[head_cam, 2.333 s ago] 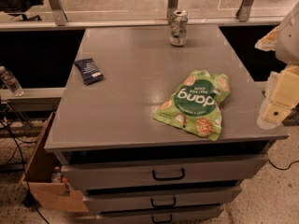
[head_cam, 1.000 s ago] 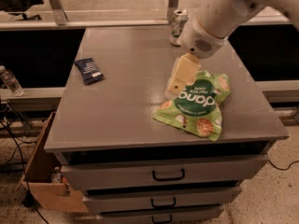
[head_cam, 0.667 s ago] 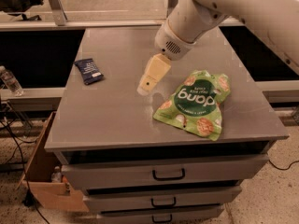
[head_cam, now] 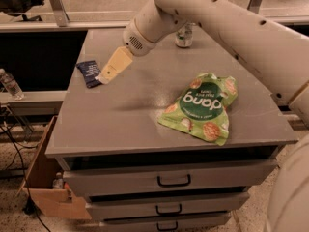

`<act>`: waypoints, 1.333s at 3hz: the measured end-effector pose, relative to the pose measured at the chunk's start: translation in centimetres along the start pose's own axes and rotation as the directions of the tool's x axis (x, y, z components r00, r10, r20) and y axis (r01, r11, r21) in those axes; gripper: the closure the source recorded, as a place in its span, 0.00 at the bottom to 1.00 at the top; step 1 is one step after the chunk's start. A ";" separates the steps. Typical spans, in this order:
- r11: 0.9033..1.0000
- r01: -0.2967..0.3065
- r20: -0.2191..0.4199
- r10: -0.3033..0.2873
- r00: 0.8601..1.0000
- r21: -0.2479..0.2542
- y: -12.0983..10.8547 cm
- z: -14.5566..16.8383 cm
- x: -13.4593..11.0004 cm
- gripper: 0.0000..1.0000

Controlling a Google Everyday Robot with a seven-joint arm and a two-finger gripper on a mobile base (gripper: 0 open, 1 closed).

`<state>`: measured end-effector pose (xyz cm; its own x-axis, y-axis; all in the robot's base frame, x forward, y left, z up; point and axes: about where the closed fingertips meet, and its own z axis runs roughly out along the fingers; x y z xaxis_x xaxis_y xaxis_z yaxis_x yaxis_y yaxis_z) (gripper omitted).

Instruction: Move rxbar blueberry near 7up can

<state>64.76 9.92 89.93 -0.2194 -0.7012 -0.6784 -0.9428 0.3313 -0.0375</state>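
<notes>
The rxbar blueberry [head_cam: 89,73] is a small dark navy wrapper lying flat near the left edge of the grey cabinet top [head_cam: 125,115]. The 7up can [head_cam: 184,36] stands upright at the far edge, partly hidden behind my white arm. My gripper [head_cam: 105,77] reaches in from the upper right and hangs just right of the bar, its tan tip close to the bar's right edge.
A large green "dang" chip bag [head_cam: 200,108] lies on the right half of the top. Drawers with handles [head_cam: 174,181] sit below. A cardboard box [head_cam: 46,187] stands on the floor at left, and a clear bottle [head_cam: 9,83] on a left shelf.
My arm has swept from the right side, over the green bag, leftward across the top; the gripper is now beside the navy bar. Bar, can and bag have not moved.
</notes>
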 end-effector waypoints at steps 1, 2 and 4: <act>1.000 0.000 -0.001 0.000 1.000 0.000 0.0 0.0 0.0 0.00; 1.000 -0.004 0.030 0.003 1.000 0.022 0.2 0.7 -0.3 0.00; 0.998 -0.011 0.116 0.004 0.993 0.062 -0.3 5.6 -3.0 0.00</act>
<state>67.07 15.46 87.85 -0.1922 -0.6219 -0.7591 -0.9231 0.3771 -0.0753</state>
